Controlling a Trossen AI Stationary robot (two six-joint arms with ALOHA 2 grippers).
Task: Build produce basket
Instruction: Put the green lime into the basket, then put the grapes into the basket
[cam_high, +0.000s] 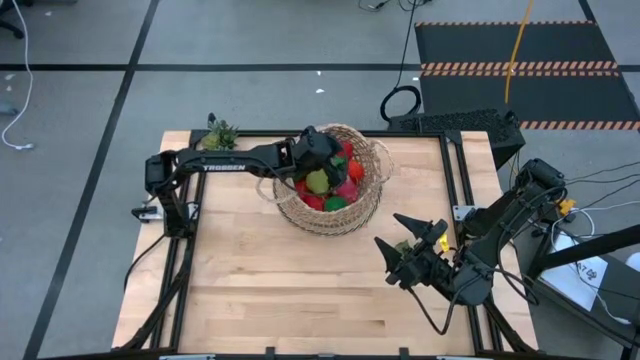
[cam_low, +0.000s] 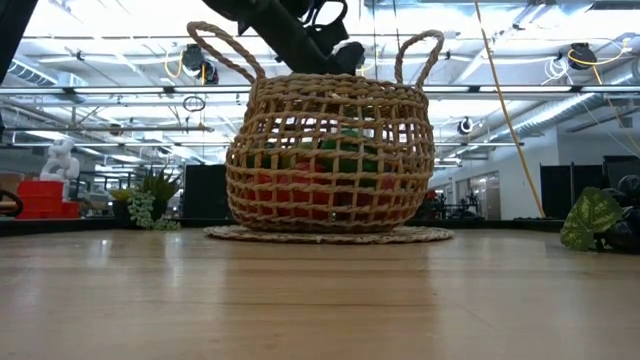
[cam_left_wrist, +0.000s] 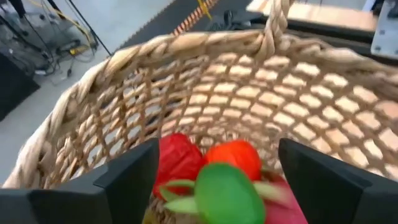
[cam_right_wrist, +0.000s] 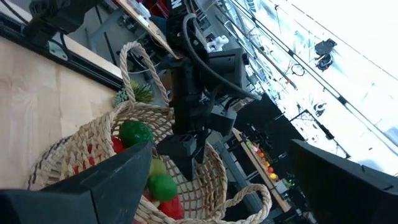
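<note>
The round woven basket stands on the table's far middle, holding red and green produce. My left gripper hangs open just over the basket's mouth, slanting down into it. A blurred green fruit shows between and below its two wide-apart fingers and touches neither; under it lie a red piece and an orange-red one. My right gripper waits open near the table's right edge, level and turned toward the basket, with nothing between its fingers.
A small green spiky plant stands at the table's far left corner. A green leafy piece shows beside my right gripper; whether it touches the gripper I cannot tell. Bare wood lies in front of the basket.
</note>
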